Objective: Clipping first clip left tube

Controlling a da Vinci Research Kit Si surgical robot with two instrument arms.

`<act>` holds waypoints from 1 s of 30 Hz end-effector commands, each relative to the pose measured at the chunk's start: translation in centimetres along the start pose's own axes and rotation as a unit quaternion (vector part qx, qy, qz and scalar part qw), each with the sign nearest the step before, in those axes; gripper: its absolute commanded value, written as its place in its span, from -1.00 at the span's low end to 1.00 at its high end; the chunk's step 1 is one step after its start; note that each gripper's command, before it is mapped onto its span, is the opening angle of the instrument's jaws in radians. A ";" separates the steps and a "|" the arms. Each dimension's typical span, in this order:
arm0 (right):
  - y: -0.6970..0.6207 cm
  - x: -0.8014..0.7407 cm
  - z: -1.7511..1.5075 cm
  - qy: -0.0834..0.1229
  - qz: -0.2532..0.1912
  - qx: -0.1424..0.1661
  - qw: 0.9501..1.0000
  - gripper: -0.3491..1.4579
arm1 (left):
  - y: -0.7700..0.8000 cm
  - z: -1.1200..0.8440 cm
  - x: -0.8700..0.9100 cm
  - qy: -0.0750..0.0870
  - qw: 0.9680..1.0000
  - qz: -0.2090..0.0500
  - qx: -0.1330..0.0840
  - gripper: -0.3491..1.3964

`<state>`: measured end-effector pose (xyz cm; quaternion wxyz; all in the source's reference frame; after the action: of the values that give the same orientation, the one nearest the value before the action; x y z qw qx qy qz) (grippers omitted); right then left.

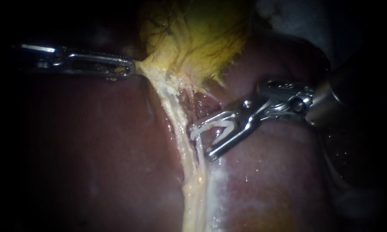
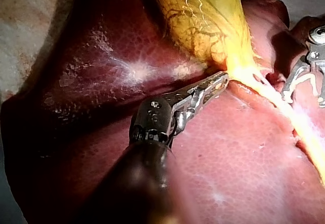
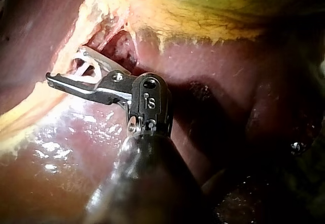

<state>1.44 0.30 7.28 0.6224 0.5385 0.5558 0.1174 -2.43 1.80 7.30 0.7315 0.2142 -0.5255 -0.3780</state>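
The yellow-green gallbladder [image 1: 193,34] lies over the dark red liver [image 1: 94,150]. My left instrument [image 1: 131,69] is shut on pale tissue at the gallbladder's neck, which the left wrist view also shows with the left instrument [image 2: 222,77] beside the gallbladder [image 2: 203,21]. A pale cord and a thin whitish tube [image 1: 199,148] run down from the neck. My right instrument [image 1: 202,141] stands with its jaws wide apart, holding an open white clip [image 1: 222,128] astride that thin tube. In the right wrist view the right instrument [image 3: 65,64] and its clip [image 3: 81,69] reach into the pale tissue band.
Wet, glistening liver [image 3: 76,158] lies to the left, right and below the work. A reddish dissected pocket [image 1: 204,103] sits just above the clip, between the pale cord and the right instrument's shaft [image 1: 322,101].
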 end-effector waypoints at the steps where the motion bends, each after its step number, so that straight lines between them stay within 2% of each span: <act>1: -0.02 0.01 0.00 0.000 0.001 0.000 1.000 0.05 | 0.00 0.00 0.00 0.000 1.000 0.000 0.000 -1.00; 11: -0.07 -0.05 -0.02 -0.002 -0.004 0.002 1.000 0.04 | 0.00 0.00 0.00 0.000 1.000 0.000 0.000 -1.00; 19: -0.16 -0.11 -0.10 -0.028 -0.011 -0.006 1.000 0.02 | 0.00 0.00 0.00 0.000 1.000 0.000 0.000 -1.00; 30: -0.17 -0.13 -0.06 -0.034 -0.014 -0.009 0.999 0.02 | 0.00 0.00 0.00 0.000 1.000 0.000 0.000 -1.00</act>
<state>1.27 0.16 7.23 0.6474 0.5283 0.5411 0.0947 -2.43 1.80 7.31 0.7314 0.2142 -0.5256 -0.3780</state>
